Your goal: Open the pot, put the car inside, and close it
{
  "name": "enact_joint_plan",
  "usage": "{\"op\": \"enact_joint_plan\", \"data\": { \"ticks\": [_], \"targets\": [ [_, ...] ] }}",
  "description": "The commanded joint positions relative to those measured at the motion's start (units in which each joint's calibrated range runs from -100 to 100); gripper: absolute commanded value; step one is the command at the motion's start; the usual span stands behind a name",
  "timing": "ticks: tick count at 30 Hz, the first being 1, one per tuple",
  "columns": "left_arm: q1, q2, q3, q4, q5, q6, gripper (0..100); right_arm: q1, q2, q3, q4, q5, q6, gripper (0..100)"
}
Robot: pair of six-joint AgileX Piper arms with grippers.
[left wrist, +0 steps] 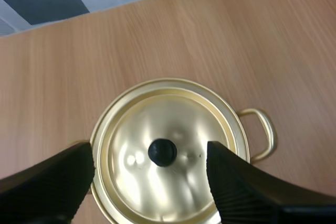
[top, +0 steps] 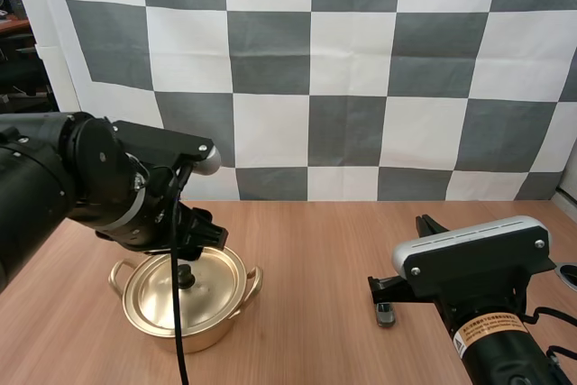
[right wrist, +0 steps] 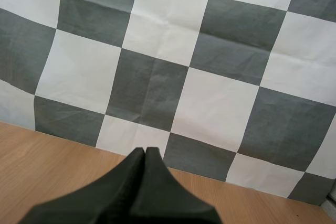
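A gold pot (top: 185,297) with two loop handles stands on the table at the front left, its lid (left wrist: 165,150) on and topped by a black knob (left wrist: 162,152). My left gripper (left wrist: 150,156) hovers open just above the lid, one finger on each side of the knob and apart from it. In the high view the left gripper (top: 192,242) hangs over the pot. A small dark-and-grey toy car (top: 385,315) lies on the table close to my right arm (top: 469,259). My right gripper (right wrist: 145,155) is shut on nothing and points level toward the back of the table.
The wooden table (top: 315,250) has bare surface between the pot and the car. The pot's handle (left wrist: 261,132) sticks out sideways. The table's right edge runs close to the right arm.
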Motion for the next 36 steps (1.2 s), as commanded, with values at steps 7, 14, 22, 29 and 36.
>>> {"op": "enact_joint_plan", "data": {
  "ticks": [7,14,22,29,36],
  "targets": [
    [0.00,11.34,-0.07,-2.34,4.15,-0.79,100,-0.01,0.08,0.00,0.00,0.00,0.04,0],
    [0.00,16.55,-0.07,-3.89,9.14,-0.79,100,-0.01,-0.03,0.00,0.00,0.00,-0.06,0],
    [0.00,16.43,-0.07,0.55,3.36,-3.62,100,-0.01,-0.03,0.00,0.00,0.00,-0.06,0],
    [0.00,18.53,-0.07,0.96,-0.55,-4.46,100,-0.01,-0.03,0.00,0.00,0.00,-0.06,0],
    [0.00,22.77,-0.07,0.96,-1.21,-4.46,100,-0.01,-0.03,0.00,0.00,0.00,-0.06,0]
  ]
}}
